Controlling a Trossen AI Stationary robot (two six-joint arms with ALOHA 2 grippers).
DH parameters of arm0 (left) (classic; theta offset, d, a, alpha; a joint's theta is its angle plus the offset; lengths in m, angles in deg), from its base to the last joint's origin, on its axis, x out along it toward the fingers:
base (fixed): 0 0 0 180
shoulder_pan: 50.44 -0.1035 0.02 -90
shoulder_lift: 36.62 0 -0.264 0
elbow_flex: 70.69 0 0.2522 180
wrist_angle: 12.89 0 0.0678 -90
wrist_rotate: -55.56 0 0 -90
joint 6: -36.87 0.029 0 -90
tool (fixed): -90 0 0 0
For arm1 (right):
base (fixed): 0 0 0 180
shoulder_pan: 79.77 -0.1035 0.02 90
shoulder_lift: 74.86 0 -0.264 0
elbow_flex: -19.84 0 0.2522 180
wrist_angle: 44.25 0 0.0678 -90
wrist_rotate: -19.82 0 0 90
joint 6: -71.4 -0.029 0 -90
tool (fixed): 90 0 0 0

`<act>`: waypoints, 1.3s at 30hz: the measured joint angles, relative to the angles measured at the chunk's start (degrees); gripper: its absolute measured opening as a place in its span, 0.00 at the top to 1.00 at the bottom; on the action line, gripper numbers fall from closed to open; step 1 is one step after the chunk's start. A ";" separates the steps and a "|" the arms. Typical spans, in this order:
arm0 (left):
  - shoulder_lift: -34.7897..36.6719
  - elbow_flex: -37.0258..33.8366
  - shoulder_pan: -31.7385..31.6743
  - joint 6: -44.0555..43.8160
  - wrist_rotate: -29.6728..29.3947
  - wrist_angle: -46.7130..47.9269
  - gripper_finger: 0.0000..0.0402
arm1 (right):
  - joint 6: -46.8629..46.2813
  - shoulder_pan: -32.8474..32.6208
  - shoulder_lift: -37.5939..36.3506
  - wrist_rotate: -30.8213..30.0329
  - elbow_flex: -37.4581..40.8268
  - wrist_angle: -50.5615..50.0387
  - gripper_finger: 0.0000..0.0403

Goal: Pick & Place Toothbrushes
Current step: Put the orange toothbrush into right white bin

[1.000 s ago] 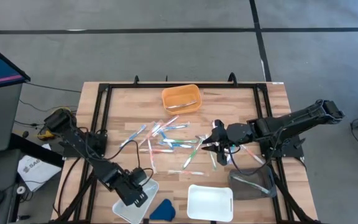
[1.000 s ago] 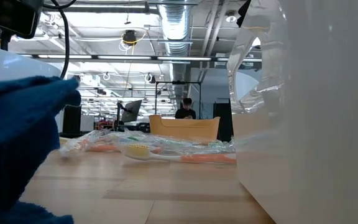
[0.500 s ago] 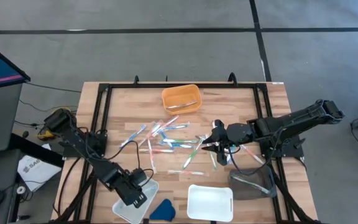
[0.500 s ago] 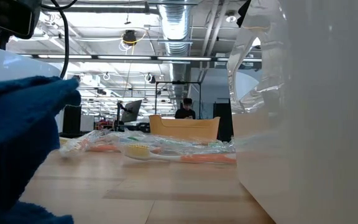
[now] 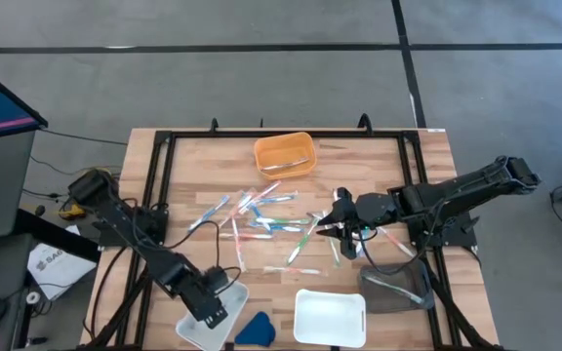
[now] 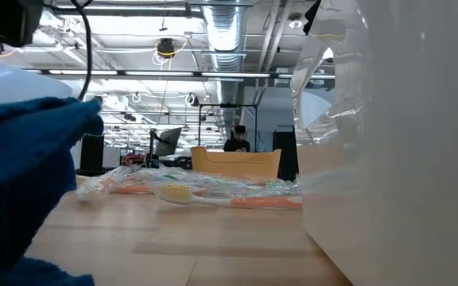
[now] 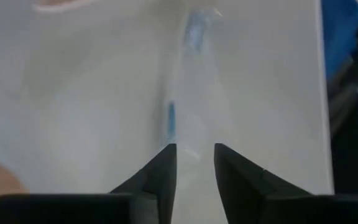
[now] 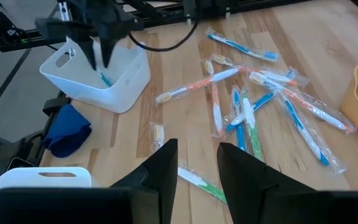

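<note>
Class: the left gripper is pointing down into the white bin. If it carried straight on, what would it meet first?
Probably the blue toothbrush lying in the white bin: the left gripper, jaws open, points at it. Depth is unclear.

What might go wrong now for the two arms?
The left gripper is low inside the white bin, open over a blue toothbrush; rising carelessly may knock the rim. The right gripper, open above packed toothbrushes, may pinch two together.

Roughly twenty wrapped toothbrushes (image 5: 261, 222); two white trays (image 5: 329, 317); one orange bin (image 5: 284, 154); one blue cloth (image 5: 255, 329).
</note>
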 joint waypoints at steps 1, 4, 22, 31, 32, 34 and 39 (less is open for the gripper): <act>0.60 0.00 -0.19 -0.05 0.88 -0.05 0.73 | 0.00 0.00 0.00 0.00 0.00 0.00 0.73; 3.40 0.00 -0.19 -0.17 1.53 -0.13 0.72 | 0.00 0.00 0.00 0.00 -0.01 -0.06 0.73; 17.90 0.02 -0.20 39.66 -42.77 -0.70 0.74 | 3.56 0.00 -0.31 -0.02 -0.02 -0.03 0.73; 18.11 -0.02 -11.43 58.34 -62.06 -7.57 0.74 | 12.61 0.54 -0.50 -4.02 -0.09 -0.61 0.73; 18.87 -0.02 -13.73 63.51 -61.19 -11.29 0.74 | 13.12 0.81 -0.91 -5.44 -0.05 -0.76 0.73; 20.01 0.12 -18.72 73.24 -57.05 -21.16 0.74 | 13.54 1.32 -2.03 -9.45 -0.04 -1.05 0.73; 20.19 0.04 -28.96 88.48 -36.38 -40.55 0.74 | 13.27 3.06 -4.00 -17.95 -0.04 -1.17 0.73</act>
